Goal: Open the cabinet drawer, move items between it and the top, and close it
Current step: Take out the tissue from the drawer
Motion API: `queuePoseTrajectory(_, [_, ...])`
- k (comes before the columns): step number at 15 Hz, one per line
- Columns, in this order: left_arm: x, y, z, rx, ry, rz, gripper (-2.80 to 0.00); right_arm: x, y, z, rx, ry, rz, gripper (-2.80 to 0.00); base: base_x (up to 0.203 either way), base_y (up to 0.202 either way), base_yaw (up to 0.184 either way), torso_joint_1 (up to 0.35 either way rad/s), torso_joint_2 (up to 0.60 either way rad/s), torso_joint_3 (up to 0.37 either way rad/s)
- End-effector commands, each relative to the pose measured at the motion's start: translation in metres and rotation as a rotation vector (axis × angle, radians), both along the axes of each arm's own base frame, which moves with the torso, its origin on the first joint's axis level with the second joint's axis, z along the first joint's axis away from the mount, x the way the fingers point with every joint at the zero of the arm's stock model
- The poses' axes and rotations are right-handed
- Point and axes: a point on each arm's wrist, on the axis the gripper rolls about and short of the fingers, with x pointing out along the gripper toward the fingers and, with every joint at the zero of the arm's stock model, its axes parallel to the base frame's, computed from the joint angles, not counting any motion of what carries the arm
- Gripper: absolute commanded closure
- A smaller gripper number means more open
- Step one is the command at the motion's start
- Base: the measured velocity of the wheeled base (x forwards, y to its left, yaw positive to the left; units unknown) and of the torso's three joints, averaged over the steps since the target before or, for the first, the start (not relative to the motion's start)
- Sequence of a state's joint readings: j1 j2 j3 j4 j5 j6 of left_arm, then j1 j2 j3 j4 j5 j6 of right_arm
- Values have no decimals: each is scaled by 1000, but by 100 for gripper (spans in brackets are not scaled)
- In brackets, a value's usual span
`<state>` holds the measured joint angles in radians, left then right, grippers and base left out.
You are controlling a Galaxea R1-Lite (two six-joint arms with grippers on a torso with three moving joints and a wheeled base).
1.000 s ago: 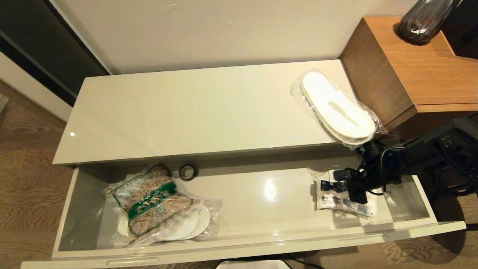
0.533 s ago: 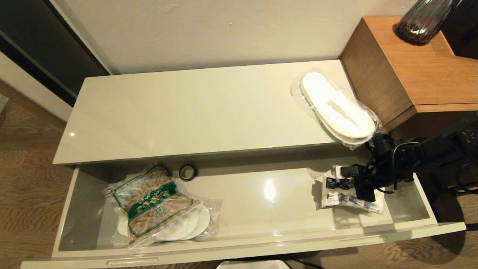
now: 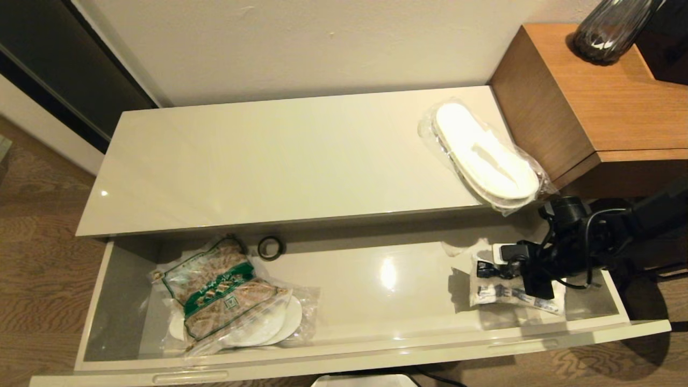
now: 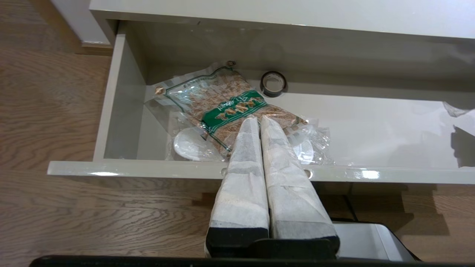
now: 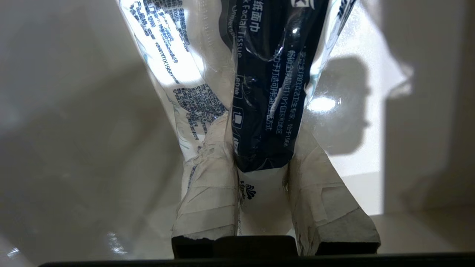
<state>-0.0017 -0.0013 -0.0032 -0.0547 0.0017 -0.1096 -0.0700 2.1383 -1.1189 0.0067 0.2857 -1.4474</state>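
The cabinet drawer stands pulled wide open under the glossy cream top. At the drawer's right end my right gripper is shut on a white packet with a dark blue label. In the right wrist view the packet hangs out between the taped fingers, and its shadow falls on the drawer floor. One wrapped pair of white slippers lies on the top's right end. Another white pair lies at the drawer's left under a bag. My left gripper is shut and empty, in front of the drawer.
A green-labelled bag of brown contents and a small black ring lie in the drawer's left half. A taller brown wood block with a dark vase borders the top on the right. Wood floor surrounds the cabinet.
My right gripper has risen a little, carrying the packet along. Nothing else has moved.
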Motion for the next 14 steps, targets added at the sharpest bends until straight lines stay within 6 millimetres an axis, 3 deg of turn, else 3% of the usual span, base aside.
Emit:
queuePoseTrajectory(1, [0,0,0,-1,1,1,0,-20,1,8,-4,-24,6,0,0,0,0,0,0,0])
queuePoseTrajectory(5, [0,0,0,-1,1,0,0,-49,3,15,-6,-93,2,0,0,0,0,0,0,0])
queuePoseTrajectory(10, [0,0,0,-1,1,0,0,-55,8,39,32,-220,-35,0,0,0,0,0,0,0])
queuePoseTrajectory(14, [0,0,0,-1,1,1,0,-84,10,62,34,-277,-37,0,0,0,0,0,0,0])
